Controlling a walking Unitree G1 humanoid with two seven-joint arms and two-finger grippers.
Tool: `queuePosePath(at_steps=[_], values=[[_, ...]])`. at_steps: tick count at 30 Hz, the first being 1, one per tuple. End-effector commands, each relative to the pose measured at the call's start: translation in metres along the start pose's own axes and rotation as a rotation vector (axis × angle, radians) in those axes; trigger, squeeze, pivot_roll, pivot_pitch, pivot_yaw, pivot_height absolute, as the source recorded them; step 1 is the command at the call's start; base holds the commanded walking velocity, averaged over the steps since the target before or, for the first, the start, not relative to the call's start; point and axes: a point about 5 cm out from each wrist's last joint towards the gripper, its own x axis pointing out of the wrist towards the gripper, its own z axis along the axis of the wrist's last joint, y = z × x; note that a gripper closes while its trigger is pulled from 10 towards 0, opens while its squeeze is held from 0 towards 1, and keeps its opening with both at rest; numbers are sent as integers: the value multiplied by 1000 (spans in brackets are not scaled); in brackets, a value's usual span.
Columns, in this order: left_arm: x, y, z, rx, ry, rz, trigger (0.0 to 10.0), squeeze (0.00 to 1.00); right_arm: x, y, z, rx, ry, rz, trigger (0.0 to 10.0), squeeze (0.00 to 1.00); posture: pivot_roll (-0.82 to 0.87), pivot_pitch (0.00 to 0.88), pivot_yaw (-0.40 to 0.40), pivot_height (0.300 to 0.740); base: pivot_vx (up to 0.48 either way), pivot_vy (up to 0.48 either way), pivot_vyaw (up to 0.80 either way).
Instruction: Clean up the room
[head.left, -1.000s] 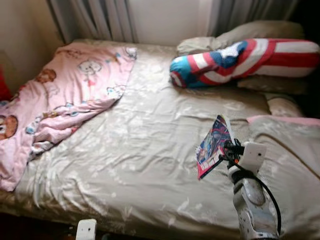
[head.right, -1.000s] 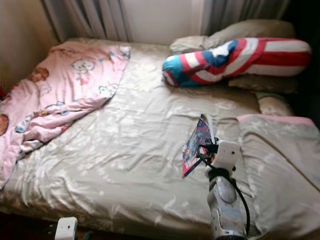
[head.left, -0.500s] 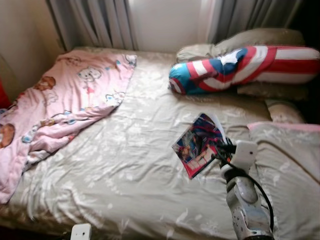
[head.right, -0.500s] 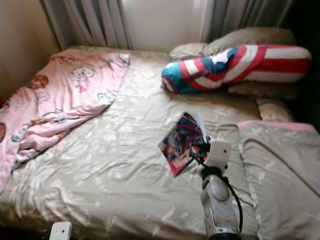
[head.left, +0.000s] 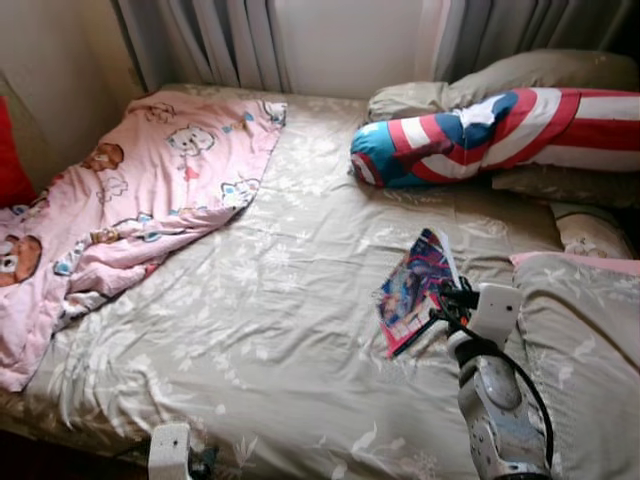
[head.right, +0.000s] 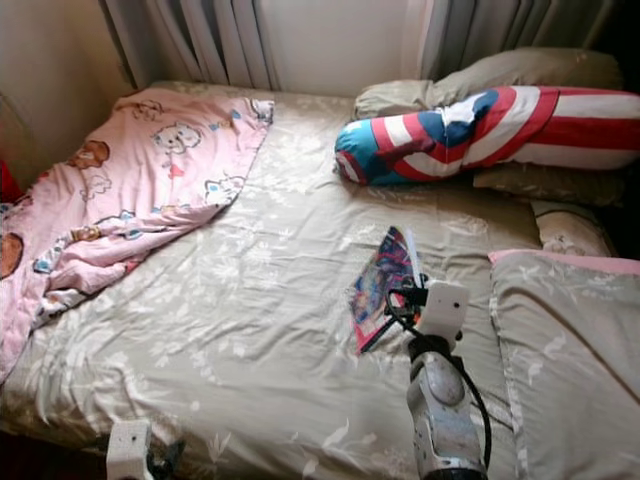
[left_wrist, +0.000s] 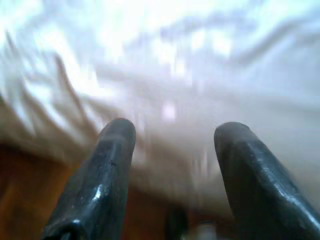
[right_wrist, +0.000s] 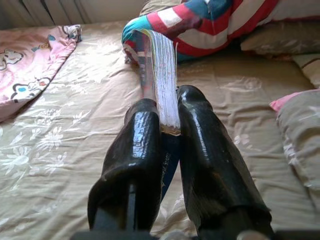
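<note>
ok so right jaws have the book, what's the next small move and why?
Probably carry the comic book off the bed. The right gripper is shut on its edge, pages pinched between the jaws, and the book hangs well above the sheet, so it likely has clearance for a swing.

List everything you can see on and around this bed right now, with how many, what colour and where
Bed sheet: one, beige with pale flower print, covering the bed.
Blanket: one, pink with cartoon animals, crumpled on the bed's left side.
Bolster: one, red, white and blue stripes, at the bed's far right.
Pillows: several, beige, behind and under the bolster.
Cushion: one, beige with pink edge, near right.
Curtains: grey, along the far wall.
Magazine: one, colourful cover, held over the bed.
Right gripper: black fingers shut on the magazine's edge.
Left gripper: black fingers apart, low at the bed's near edge.
</note>
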Motion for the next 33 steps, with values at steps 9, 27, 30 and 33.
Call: queuePosePath(at_steps=[9, 27, 30, 33], values=[[2, 5, 65, -22, -335, 30, 10000, 0, -1, 7, 5, 67, -39, 42, 10000, 0, -43, 99, 4, 730, 0, 0, 0], [7, -19, 113, -44, -461, -58, 10000, 0, -1, 1, 0, 78, -25, 9, 10000, 0, -60, 71, 16, 671, 0, 0, 0], [7, -19, 112, -44, -454, -59, 10000, 0, -2, 0, -1, 68, -20, 7, 10000, 0, -59, 67, 16, 671, 0, 0, 0], [6, -21, 110, -47, -444, -65, 10000, 0, -2, 1, -2, 67, -15, 16, 10000, 0, -58, 64, 15, 671, 0, 0, 0]])
